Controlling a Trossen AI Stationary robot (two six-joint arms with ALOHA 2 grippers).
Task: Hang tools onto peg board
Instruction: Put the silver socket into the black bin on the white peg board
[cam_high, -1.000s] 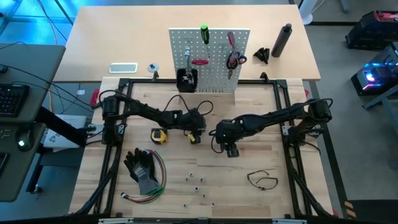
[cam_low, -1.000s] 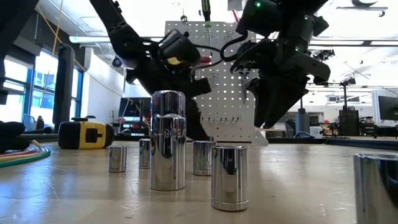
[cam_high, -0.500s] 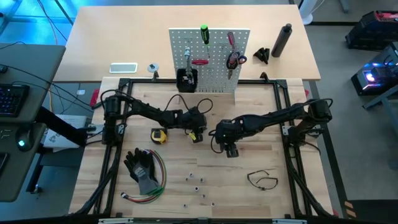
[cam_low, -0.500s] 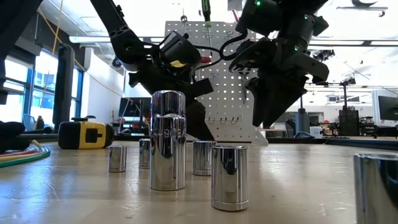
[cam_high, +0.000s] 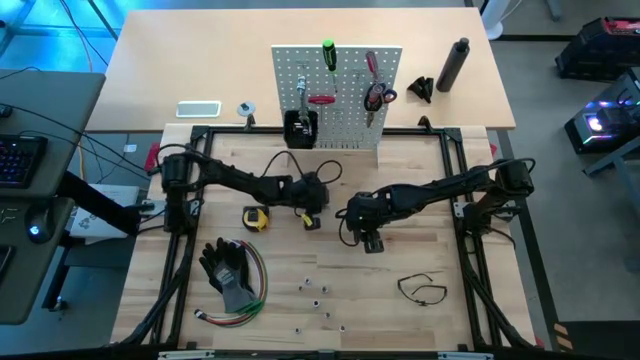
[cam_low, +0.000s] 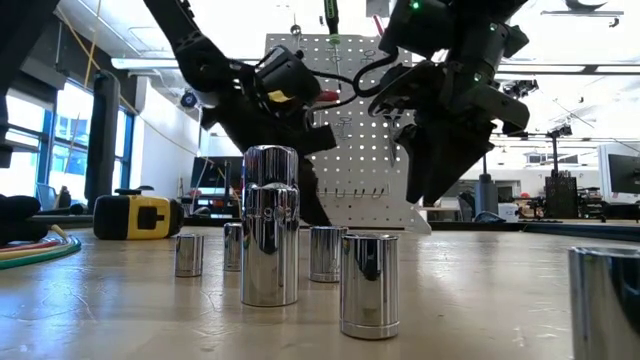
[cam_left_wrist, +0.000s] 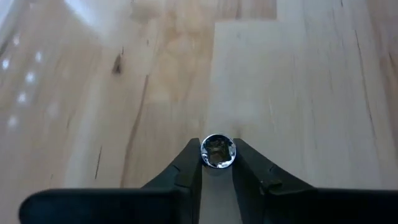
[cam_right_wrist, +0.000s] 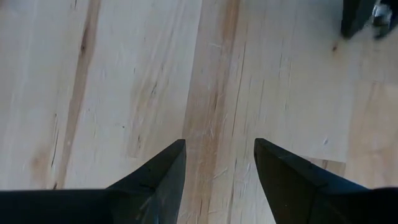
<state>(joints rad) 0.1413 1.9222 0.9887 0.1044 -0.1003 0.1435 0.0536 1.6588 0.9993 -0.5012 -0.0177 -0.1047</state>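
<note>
The white peg board (cam_high: 345, 120) stands at the table's far side with a green screwdriver (cam_high: 328, 55), red-handled tools (cam_high: 376, 95) and a black bin (cam_high: 300, 127) on it. On the table lie a yellow tape measure (cam_high: 256, 217), a thin black loop (cam_high: 420, 289) and several small metal sockets (cam_high: 315, 290). My left gripper (cam_left_wrist: 217, 163) is at mid-table, right of the tape measure, shut on one small shiny socket (cam_left_wrist: 218, 151). To its right my right gripper (cam_right_wrist: 219, 155) hangs open over bare wood. My left gripper pinches the small socket by its round side wall (cam_left_wrist: 204, 153) between its two fingertips. The fingers slant down from the table's left side. The socket's hollow end faces up toward the wrist. Whether its bottom rests on the table, I cannot tell.
Black gloves (cam_high: 228, 270) and a bundle of coloured wires (cam_high: 240, 310) lie at the near left. In the low view the chrome sockets (cam_low: 270, 225) stand in front of both arms. A black frame (cam_high: 440, 140) borders the work area.
</note>
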